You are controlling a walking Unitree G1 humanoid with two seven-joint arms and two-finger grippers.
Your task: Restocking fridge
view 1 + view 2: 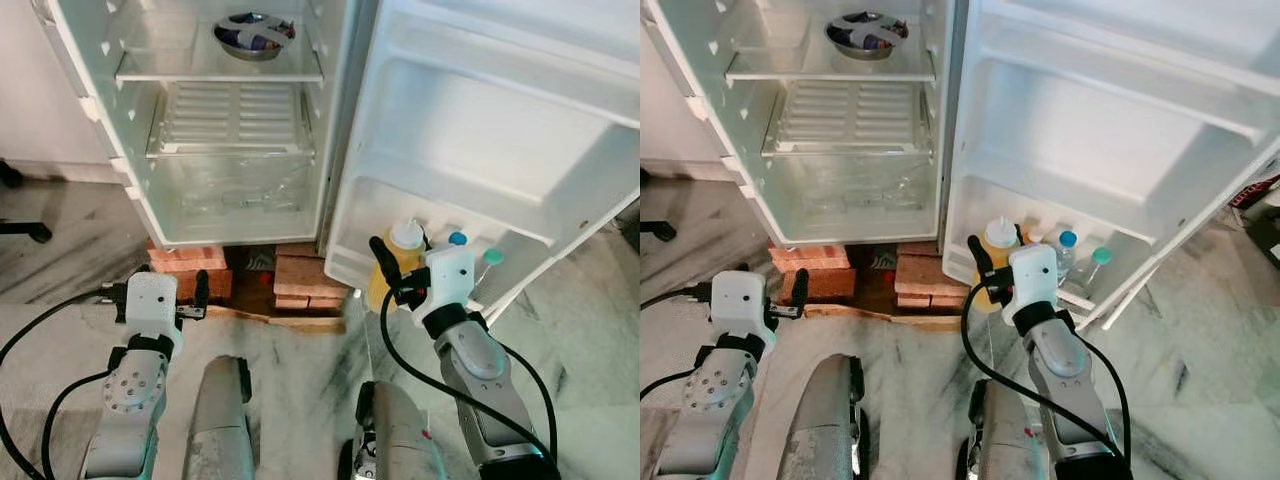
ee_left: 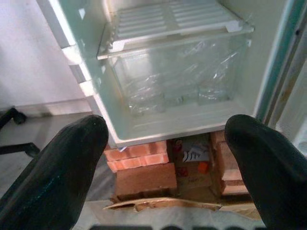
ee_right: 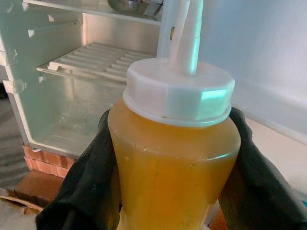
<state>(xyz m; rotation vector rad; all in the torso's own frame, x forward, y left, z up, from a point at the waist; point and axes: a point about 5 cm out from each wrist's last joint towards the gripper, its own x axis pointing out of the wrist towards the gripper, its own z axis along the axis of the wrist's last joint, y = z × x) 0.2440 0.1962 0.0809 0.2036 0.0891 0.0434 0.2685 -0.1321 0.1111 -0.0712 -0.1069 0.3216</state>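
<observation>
Currently my right gripper (image 1: 392, 268) has its fingers clamped on the squeeze bottle of yellow liquid (image 3: 172, 158) at the fridge door's bottom rack (image 1: 962, 262). Risk: it may knock the neighbouring capped bottles (image 1: 1068, 250), or slip, being smooth. My left gripper (image 2: 165, 158) holds nothing, fingers spread wide, facing the crisper drawer (image 2: 177, 76).

Head eyes look down at open fridge (image 1: 240, 130); wrist cams close, sharing fridge interior.
</observation>
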